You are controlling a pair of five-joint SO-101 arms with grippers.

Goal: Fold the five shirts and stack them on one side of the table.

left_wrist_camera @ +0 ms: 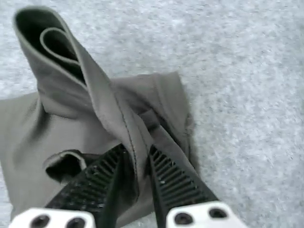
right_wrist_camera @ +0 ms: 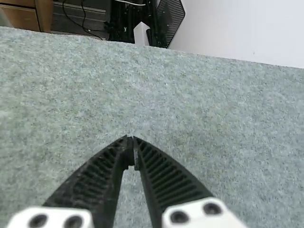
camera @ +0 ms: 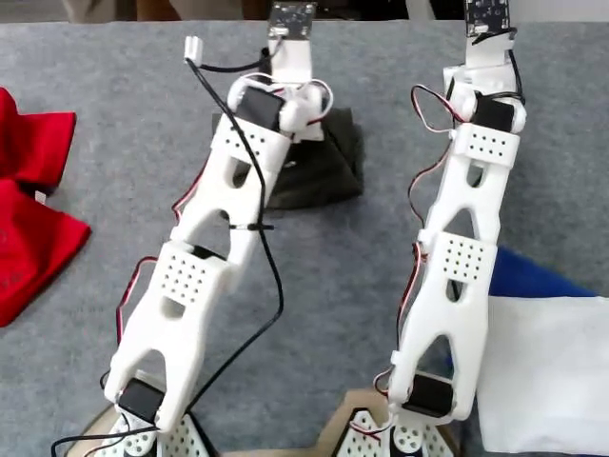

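Grey felt covers the table. Upper middle of the high view, a dark grey shirt lies bunched under the left arm. The left gripper pinches a raised fold of that cloth between its fingers. The right gripper hangs over bare felt with its fingertips pressed together. Red shirts sit at the left edge. A white shirt overlaps a blue shirt at lower right.

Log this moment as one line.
left gripper: shut on grey shirt | right gripper: shut, empty, over table
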